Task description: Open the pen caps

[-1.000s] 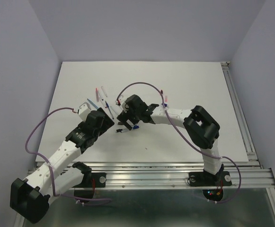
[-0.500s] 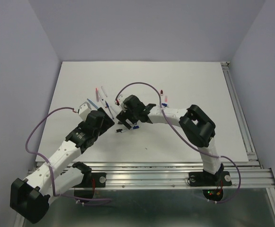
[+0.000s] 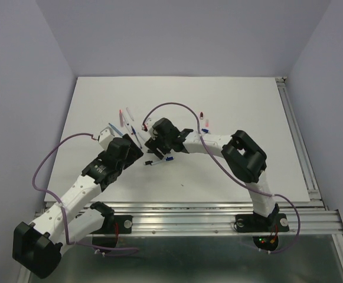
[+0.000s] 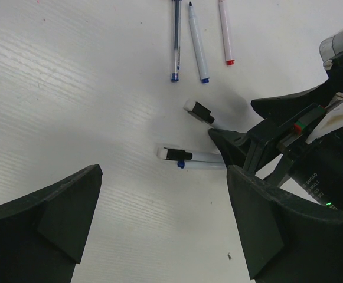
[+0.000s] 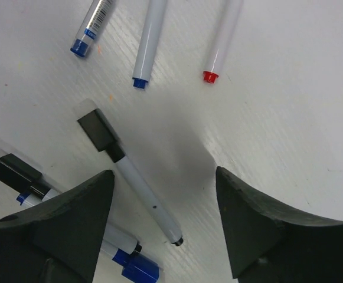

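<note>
The white worktop (image 3: pixel 230 106) is carrying everything. The left claw (image 4: pixel 164 177) is gaping wide, holding nothing. The right claw (image 5: pixel 164 177) is standing open and empty, straddling a pen (image 5: pixel 146 197) lying diagonally, its black cap (image 5: pixel 98 131) pointing upper left. A second black cap (image 5: pixel 15 171) is pointing likewise at the left edge. Print on the labelled pen (image 5: pixel 94 23) is too small to read.

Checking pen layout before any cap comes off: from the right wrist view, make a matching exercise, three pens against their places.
Things: 1 barcode pen; 2 red-ended pen; 3 black-ended pen.
Places: A running into the gap of the open right gripper; B leftmost of the top three; C rightmost of the top three.
Pairs: 1-B; 2-C; 3-A.
</note>
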You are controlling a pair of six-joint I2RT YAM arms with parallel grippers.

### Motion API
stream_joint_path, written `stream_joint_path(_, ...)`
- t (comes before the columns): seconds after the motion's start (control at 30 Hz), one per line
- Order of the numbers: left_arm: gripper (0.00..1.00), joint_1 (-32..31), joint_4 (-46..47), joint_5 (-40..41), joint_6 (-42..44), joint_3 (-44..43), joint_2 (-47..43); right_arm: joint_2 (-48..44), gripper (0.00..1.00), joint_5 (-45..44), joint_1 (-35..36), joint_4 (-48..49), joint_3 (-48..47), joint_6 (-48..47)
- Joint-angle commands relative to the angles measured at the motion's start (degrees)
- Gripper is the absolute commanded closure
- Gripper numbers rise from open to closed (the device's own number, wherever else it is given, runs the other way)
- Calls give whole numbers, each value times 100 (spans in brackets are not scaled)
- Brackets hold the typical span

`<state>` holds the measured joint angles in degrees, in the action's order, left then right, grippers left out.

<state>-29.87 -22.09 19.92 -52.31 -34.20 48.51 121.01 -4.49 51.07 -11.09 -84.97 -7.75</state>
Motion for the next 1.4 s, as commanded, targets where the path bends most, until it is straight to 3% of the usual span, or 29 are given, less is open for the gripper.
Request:
stream_joint_path(0.0,1,25,143,47,116,62,-8,186,30,176,26,-156,-196,-139)
stream_joint_path(0.07,1,25,161,21,160,71,9,169,42,316,35,-130,-64,-130)
stream_joint_path(0.33,1,34,266,-103,248,53,123,-77,64,607,26,-16,647,-131)
stream_joint_path(0.43,1,34,275,-138,266,53,124,-174,76,616,35,2,797,-157)
stream_joint_path(0.6,1,34,310,-234,309,62,71,-420,86,704,35,28,1052,-411)
stream_joint_path(1.03,1,34,1030,-1139,380,159,-140,-1360,98,-121,26,880,1343,-553)
stream_joint_path(1.23,1,34,1803,-1904,354,308,-123,-2334,97,-263,35,1065,1931,70)
stream_joint_path(1.33,1,34,2120,-2236,301,343,-105,-2678,97,-96,26,1196,2300,764)
stream_joint_path(1.37,1,34,2356,-2317,266,413,-114,-2897,97,26,35,1302,2405,1375)
